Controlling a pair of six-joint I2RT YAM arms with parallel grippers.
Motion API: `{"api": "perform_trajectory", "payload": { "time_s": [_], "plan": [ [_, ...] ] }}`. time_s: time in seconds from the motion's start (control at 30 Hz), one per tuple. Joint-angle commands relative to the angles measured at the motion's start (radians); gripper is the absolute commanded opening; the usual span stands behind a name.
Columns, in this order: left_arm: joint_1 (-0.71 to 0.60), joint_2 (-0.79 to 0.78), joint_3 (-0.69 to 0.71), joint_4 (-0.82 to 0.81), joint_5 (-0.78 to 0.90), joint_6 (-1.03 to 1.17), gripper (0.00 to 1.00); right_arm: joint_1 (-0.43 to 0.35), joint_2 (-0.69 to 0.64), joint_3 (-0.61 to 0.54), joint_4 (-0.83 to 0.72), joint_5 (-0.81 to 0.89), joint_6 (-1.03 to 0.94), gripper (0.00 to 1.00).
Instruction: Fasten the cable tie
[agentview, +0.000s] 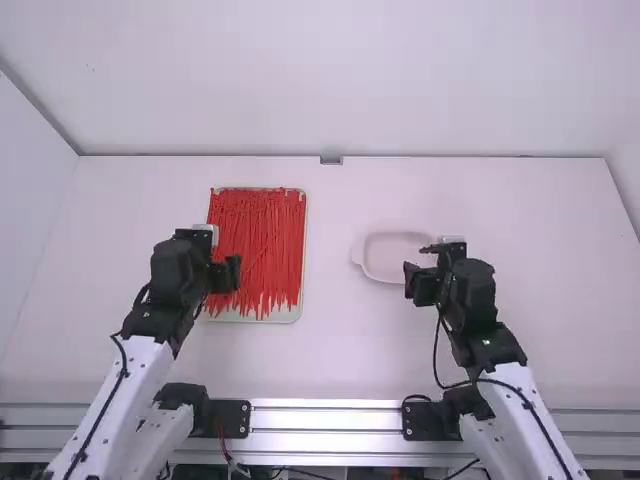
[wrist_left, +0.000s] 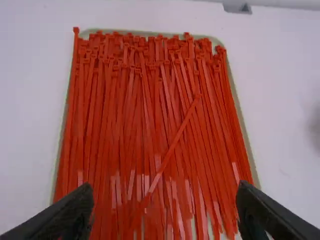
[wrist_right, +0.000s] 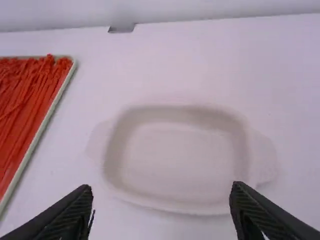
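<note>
Left gripper (wrist_left: 165, 192) (seemingly aloft) over ties (wrist_left: 150, 110)

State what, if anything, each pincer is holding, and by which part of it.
Nothing is held. The left pincer is open over the red cable ties; the right pincer is open beside the white dish.

Wide strip of white table (agentview: 335, 325) between cable-tie tray (agentview: 285, 315) and white dish (agentview: 395, 256), left hand (agentview: 228, 272) over tray's near edge
</note>
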Motion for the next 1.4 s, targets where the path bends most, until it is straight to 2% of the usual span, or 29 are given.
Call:
{"api": "perform_trajectory", "payload": {
  "time_s": [0.0, 0.17, 0.6, 0.8, 1.2, 1.37],
  "plan": [
    [-0.01, 0.047, 0.071, -0.021, 0.023, -0.017, 0.78, 0.031, 0.043, 0.077, -0.014, 0.043, 0.024, 0.78],
    [-0.013, 0.141, 0.152, -0.055, 0.036, -0.026, 0.86, 0.064, 0.128, 0.129, -0.024, 0.061, 0.03, 0.86],
    [-0.018, 0.298, 0.27, -0.072, 0.053, -0.021, 0.97, 0.053, 0.276, 0.204, -0.041, 0.055, 0.062, 0.98],
    [-0.019, 0.412, 0.414, -0.149, 0.058, 0.022, 0.99, 0.057, 0.311, 0.215, -0.027, 0.055, 0.061, 0.99],
    [-0.02, 0.729, 0.799, -0.352, 0.057, 0.093, 0.99, 0.056, 0.31, 0.216, -0.019, 0.055, 0.061, 0.99],
    [-0.02, 0.833, 0.922, -0.407, 0.117, 0.176, 0.99, 0.057, 0.31, 0.215, -0.02, 0.055, 0.061, 0.99]
  ]
}}
